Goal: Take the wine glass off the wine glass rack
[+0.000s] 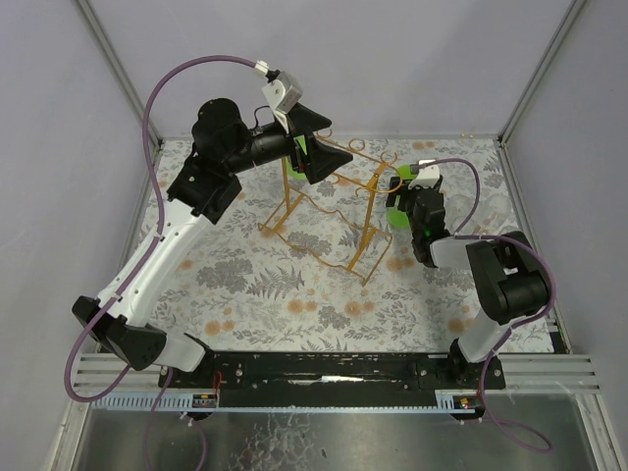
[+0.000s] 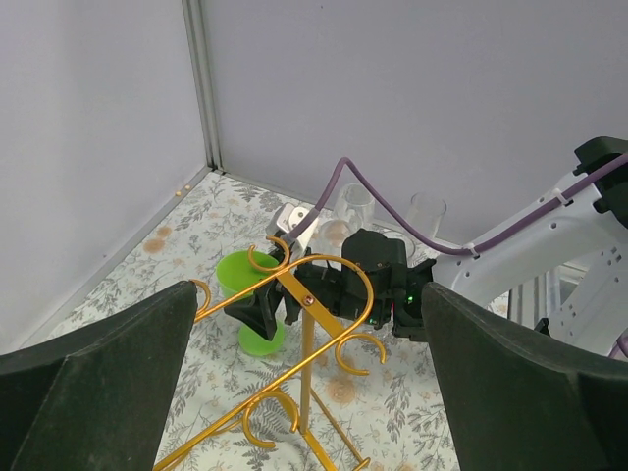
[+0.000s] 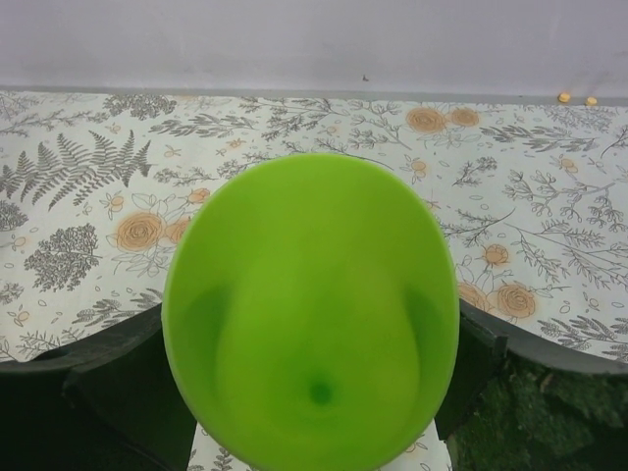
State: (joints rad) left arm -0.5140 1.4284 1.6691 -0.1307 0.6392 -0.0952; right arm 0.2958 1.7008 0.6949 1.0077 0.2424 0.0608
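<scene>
Right gripper [image 1: 410, 201] is clamped on the green wine glass [image 3: 314, 304] just beside the rack [image 2: 308, 363] end loops, probably to draw it off, while left gripper [image 2: 309, 289], fingers spread wide, hovers above the rack, not touching it.

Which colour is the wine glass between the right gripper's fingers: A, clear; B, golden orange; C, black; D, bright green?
D: in the right wrist view, the wine glass held between the fingers of the right gripper is bright green, while the wine glass rack beside it is the golden-orange thing.
</scene>
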